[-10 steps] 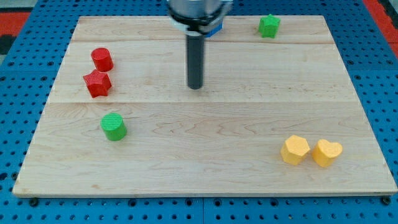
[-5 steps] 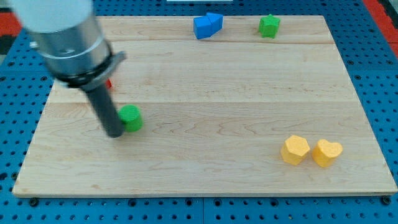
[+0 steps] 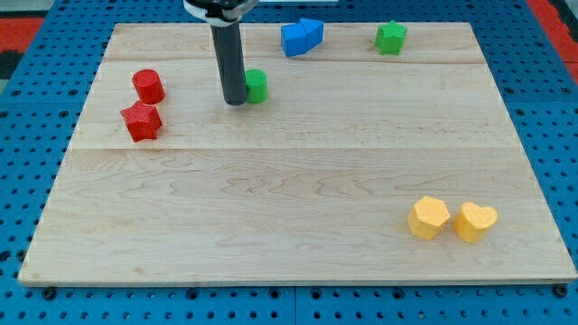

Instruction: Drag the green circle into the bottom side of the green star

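My tip | green circle apparently touching its right | green star far right, above | end effector: bare rod, grips nothing.

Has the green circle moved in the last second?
Yes. The green circle has gone up and toward the view's right, away from the unmoved red star, closer to the green star. My tip sits against its left side.

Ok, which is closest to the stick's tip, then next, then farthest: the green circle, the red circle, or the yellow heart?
From my tip:
1. The green circle, touching it on the view's right.
2. The red circle, off to the view's left.
3. The yellow heart, far away at the view's bottom right.
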Robot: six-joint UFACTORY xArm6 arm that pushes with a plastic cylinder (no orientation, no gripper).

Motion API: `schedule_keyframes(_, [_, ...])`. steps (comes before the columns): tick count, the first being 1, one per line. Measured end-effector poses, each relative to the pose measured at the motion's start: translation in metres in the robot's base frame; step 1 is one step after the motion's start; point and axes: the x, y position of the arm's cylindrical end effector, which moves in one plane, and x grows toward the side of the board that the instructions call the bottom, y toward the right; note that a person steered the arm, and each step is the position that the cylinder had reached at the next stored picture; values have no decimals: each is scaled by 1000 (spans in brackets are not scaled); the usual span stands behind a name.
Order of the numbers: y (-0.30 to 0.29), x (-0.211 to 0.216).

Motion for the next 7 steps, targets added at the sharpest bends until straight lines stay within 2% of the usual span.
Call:
schedule_keyframes(1, [-11, -18])
schedule_keyframes(3, [92, -21])
schedule_keyframes(4, [115, -19])
schedule_keyframes(5, [174, -40])
schedule_keyframes(6, [187, -31])
schedule_keyframes(7, [218, -48])
